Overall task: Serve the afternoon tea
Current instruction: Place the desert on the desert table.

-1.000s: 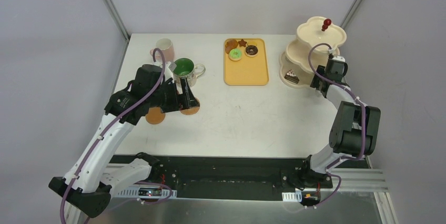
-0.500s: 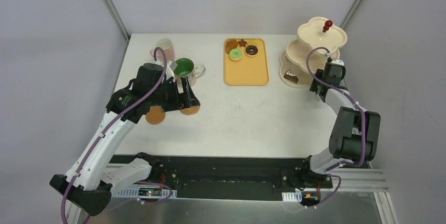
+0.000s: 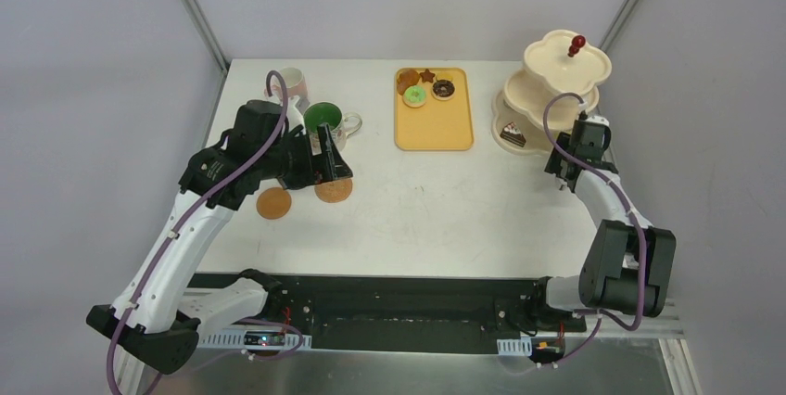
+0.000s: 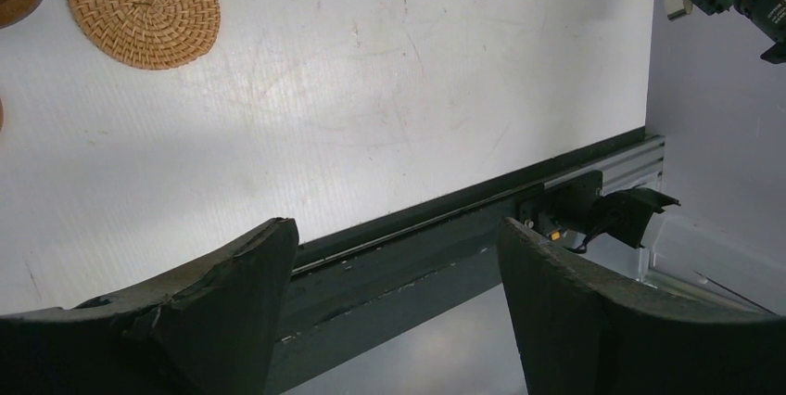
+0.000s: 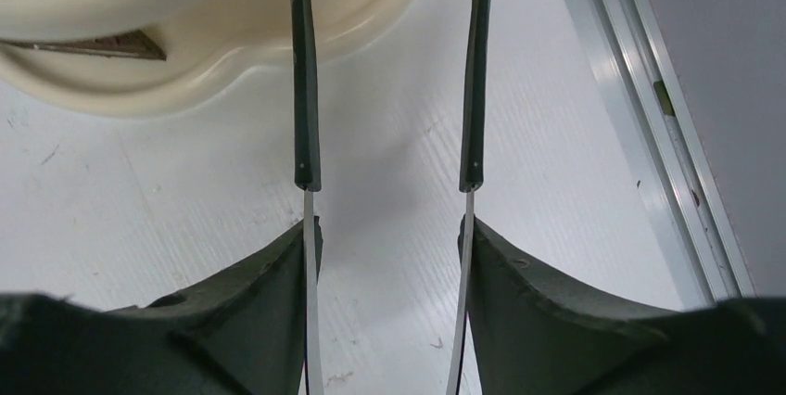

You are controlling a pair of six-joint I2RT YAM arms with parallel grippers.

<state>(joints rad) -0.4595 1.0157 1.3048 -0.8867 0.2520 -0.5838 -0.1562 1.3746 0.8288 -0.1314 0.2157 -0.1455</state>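
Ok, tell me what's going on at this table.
Two robot arms are laying out afternoon tea. The right fingers grip black tongs just beside the three-tier stand, where a cake slice sits on the bottom tier. The other pastries lie on the yellow tray. The left fingers are open and empty, above the table near two woven coasters, with the green-lined mug just behind. Neither coaster bears a mug.

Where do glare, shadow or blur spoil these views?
Top external: even light, sharp. Left wrist: brighter glare patch on the table, a shadow band lower left, left gripper dark. Right wrist: cream stand brightly lit, tongs crisp.
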